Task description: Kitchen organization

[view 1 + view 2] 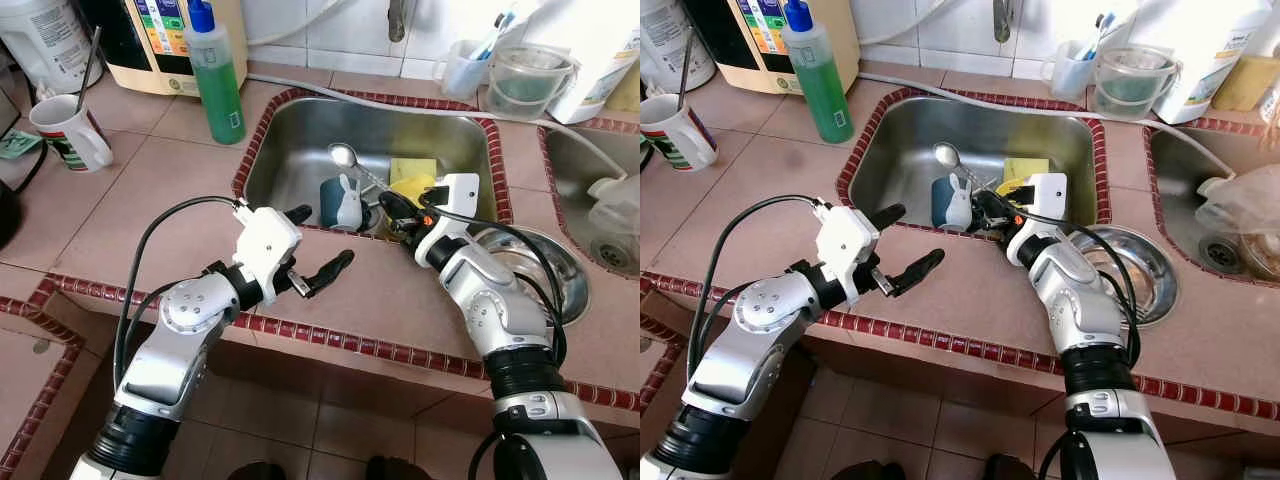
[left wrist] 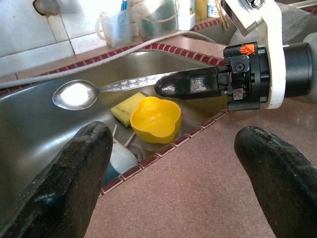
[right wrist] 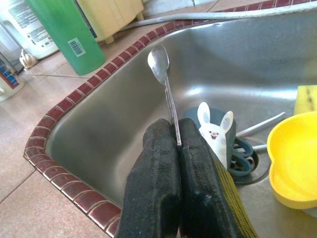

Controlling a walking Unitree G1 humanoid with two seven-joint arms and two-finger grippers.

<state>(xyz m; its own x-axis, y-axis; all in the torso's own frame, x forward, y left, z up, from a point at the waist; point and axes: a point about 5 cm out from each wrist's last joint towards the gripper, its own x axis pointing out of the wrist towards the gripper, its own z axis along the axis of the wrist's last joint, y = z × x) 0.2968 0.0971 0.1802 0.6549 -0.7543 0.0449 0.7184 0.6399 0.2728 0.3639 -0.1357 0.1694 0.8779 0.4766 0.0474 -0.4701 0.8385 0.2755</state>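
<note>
**Ana:** Countertop [image 1: 170, 180] first, nearest the robot; the left gripper [image 1: 318, 258] hovers over the tiled edge just before the sink [image 1: 290, 140], its two black fingers spread wide with nothing between them.

**Ben:** And the right gripper [image 3: 176, 148]?

**Ana:** Pressed together on the handle of a spoon [image 1: 345, 156], at the sink's near rim; the wrist view shows the thin metal stem pinched between the pads, bowl end pointing up and away over the basin.

**Ben:** So the spoon is off the sink floor, held by its tail end only; below it?

**Ana:** A blue cup with a white rabbit figure [image 1: 346, 203] near the drain, a yellow bowl [image 2: 155, 119] just beside it, a yellow sponge [image 1: 412, 168] behind that; further back on the counter a green soap bottle [image 1: 218, 80], a mug [image 1: 70, 130] to the left, a clear pitcher [image 1: 528, 82] by the wall.

**Ben:** What could go wrong?

**Ana:** My guess: the grip is narrow and far from the spoon's heavy end, so a quick swing could let it pivot or slide out and clatter onto the cup and bowl; lifting it low might also catch the bowl end on the sink wall; the open left gripper is near enough that the two arms could brush if the right one swings across.
</note>
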